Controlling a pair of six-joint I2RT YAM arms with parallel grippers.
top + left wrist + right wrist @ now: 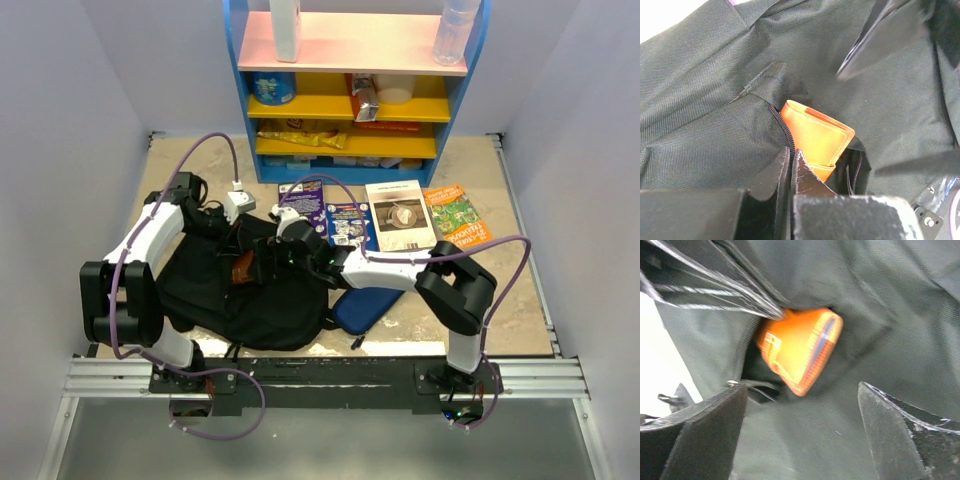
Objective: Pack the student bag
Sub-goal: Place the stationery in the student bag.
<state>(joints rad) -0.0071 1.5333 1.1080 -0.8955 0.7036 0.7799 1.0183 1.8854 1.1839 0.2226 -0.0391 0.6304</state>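
The black student bag lies on the table at left centre. An orange leather wallet sticks halfway out of its zipped pocket opening; it also shows in the left wrist view and the right wrist view. My left gripper is shut, pinching the zipper edge of that opening on the bag. It shows in the top view at the bag's far edge. My right gripper is open and empty, hovering over the bag fabric just short of the wallet; it also shows in the top view.
Several books lie behind the bag: a purple one, a blue one, a white one and an orange-green one. A dark-blue pencil case lies at the bag's right. A coloured shelf unit stands at the back.
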